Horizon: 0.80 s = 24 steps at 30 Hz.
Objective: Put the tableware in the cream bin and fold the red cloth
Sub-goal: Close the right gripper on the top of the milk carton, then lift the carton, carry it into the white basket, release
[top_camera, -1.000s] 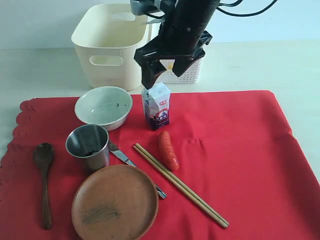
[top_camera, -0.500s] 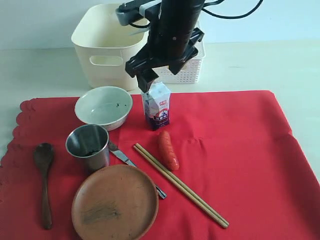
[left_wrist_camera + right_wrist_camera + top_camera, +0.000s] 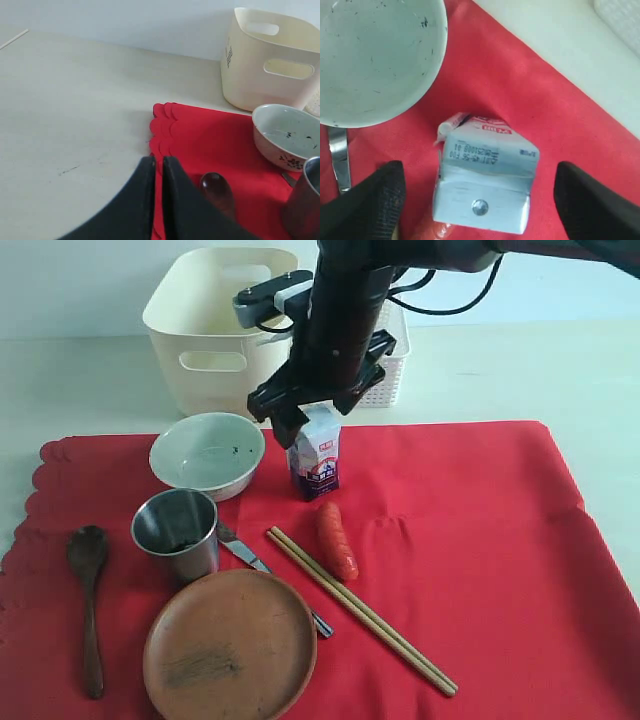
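The tableware all lies on the red cloth point(image 3: 470, 540): bowl point(image 3: 207, 454), steel cup point(image 3: 177, 533), brown plate point(image 3: 230, 644), wooden spoon point(image 3: 88, 600), knife point(image 3: 243, 551) between cup and plate, and chopsticks point(image 3: 360, 610) beside a sausage point(image 3: 337, 538). The cloth lies spread flat on the tabletop point(image 3: 520, 370), and the cream bin point(image 3: 215, 340) stands just behind it. Your right claw point(image 3: 480, 192) hangs over the upright milk carton point(image 3: 314, 453), spread wide to either side of it and gripping nothing. Your left claw point(image 3: 158, 162) is closed and empty and held up in the air, well above the table.
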Tool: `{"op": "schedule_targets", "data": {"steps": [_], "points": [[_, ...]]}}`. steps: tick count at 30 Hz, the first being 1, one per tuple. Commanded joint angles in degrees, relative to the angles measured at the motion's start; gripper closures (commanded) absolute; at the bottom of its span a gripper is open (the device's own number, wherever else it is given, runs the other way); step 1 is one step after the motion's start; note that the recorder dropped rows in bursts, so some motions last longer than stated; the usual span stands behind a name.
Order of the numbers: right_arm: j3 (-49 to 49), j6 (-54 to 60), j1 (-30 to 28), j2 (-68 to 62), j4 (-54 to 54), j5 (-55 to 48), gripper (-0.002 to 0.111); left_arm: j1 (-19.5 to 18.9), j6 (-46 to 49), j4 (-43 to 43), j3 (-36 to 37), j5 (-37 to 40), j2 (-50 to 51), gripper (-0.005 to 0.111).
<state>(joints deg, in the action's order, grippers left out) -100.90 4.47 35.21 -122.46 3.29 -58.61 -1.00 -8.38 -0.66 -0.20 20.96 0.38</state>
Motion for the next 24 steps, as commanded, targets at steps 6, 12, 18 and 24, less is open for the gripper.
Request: {"op": "schedule_targets", "data": {"steps": [6, 12, 18, 24], "points": [[-0.11, -0.05, 0.04, -3.27, 1.23, 0.73, 0.031, -0.08, -0.12, -0.21, 0.20, -0.26, -0.38, 0.099], [-0.11, -0.21, 0.04, -3.89, 1.23, 2.31, 0.031, -0.08, -0.12, -0.21, 0.20, -0.26, -0.38, 0.099], [-0.11, -0.21, 0.04, -5.16, 1.23, 2.30, 0.031, -0.08, -0.12, -0.21, 0.20, -0.26, -0.38, 0.099], [-0.11, -1.13, 0.04, -6.34, 0.72, 2.41, 0.034, -0.08, -0.12, -0.21, 0.20, -0.26, -0.38, 0.099]]}}
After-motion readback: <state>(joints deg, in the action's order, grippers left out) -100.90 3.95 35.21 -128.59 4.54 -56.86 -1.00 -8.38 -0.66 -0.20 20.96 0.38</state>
